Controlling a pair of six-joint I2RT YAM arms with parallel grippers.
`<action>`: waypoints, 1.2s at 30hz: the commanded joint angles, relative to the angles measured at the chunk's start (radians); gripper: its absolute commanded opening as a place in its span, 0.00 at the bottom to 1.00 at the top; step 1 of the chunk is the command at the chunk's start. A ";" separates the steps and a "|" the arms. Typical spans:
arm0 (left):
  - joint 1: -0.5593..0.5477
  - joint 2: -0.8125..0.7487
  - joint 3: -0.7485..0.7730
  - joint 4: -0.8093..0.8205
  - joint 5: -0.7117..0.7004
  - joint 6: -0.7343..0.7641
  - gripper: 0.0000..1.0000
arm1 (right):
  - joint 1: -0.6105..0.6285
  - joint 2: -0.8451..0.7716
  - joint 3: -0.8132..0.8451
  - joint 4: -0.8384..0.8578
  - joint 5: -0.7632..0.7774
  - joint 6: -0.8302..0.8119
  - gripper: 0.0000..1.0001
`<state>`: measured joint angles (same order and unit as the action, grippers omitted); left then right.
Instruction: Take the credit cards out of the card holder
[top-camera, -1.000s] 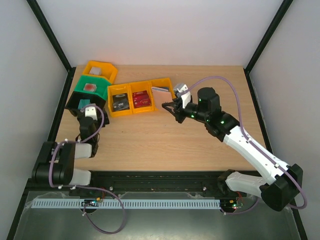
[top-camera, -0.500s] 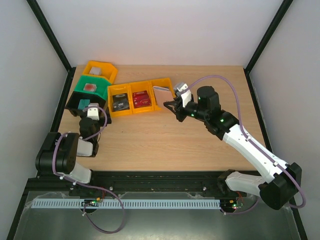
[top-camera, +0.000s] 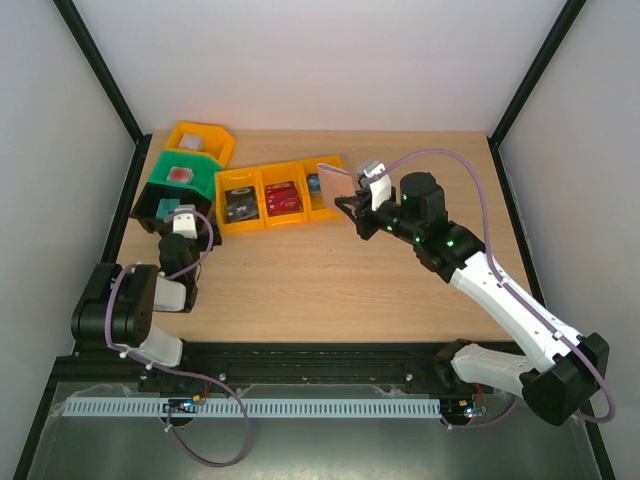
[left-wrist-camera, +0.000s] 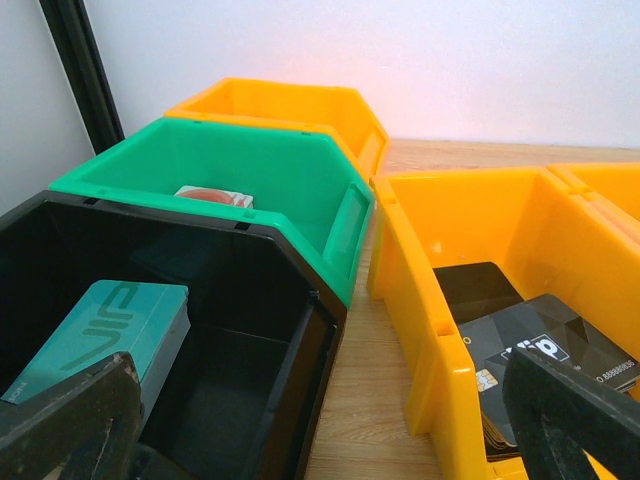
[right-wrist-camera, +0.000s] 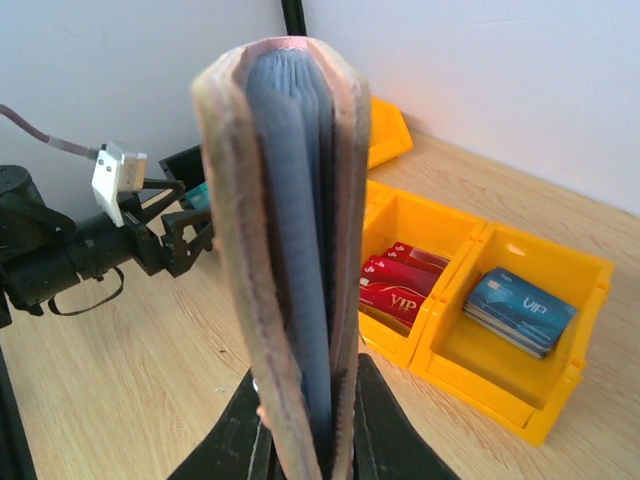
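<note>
I have the card holder (right-wrist-camera: 290, 250) standing on end, an open edge uppermost and long axis vertical. My right claw (top-camera: 349, 204) pinches its lower edge and holds it up just beside the nearest orange bin (right-wrist-camera: 560, 268). My left claw (top-camera: 179, 213), spread wide, sits well apart from that bin, so the right arm is nearer.

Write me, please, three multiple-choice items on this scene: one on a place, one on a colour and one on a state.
1. Where is the card holder?
A. In the left end effector
B. In the right end effector
C. In the middle orange bin of the row of three

2. What colour are the cards in that middle orange bin?
A. Red
B. Green
C. White

3. How is the left end effector?
A. Open
B. Shut on nothing
C. Shut on the card holder

Answers:
1 B, the holder sits clamped between its fingers.
2 A, red cards lie in it.
3 A, its fingers stand wide apart, gripping nothing.
</note>
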<state>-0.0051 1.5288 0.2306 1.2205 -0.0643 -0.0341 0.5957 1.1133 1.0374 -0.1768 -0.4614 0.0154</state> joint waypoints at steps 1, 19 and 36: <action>0.005 0.005 0.014 0.034 -0.006 -0.010 0.99 | -0.004 -0.002 0.070 -0.032 0.058 0.021 0.01; 0.005 0.005 0.016 0.033 -0.019 -0.014 1.00 | -0.004 0.028 0.126 -0.019 -0.006 0.042 0.02; 0.005 0.005 0.016 0.034 -0.019 -0.015 0.99 | -0.004 0.097 0.306 -0.030 -0.028 0.221 0.02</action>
<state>-0.0051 1.5288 0.2306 1.2205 -0.0795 -0.0376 0.5957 1.2346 1.3182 -0.2424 -0.4702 0.1772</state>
